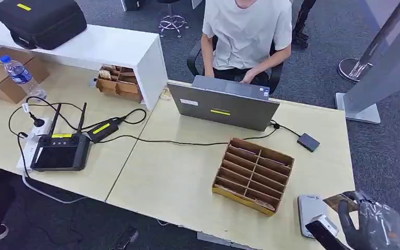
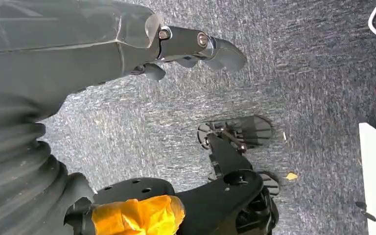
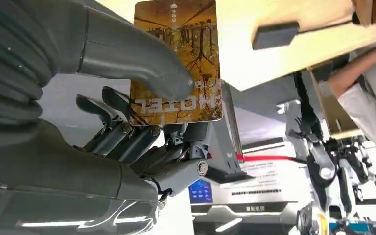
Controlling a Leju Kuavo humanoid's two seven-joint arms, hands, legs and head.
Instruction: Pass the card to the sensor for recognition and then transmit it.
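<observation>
There, right hand (image 3: 142, 112) around card (image 3: 191, 44), thumb atop.

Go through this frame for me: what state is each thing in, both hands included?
card: held by the right hand, thumb pressed on its face.
left hand: hanging over the carpet, holding nothing.
laptop: open, facing the person.
sorting box: open-topped, flat on the table.
water bottle: capped, upright.
handheld controller: screen dark, antennas raised.
</observation>
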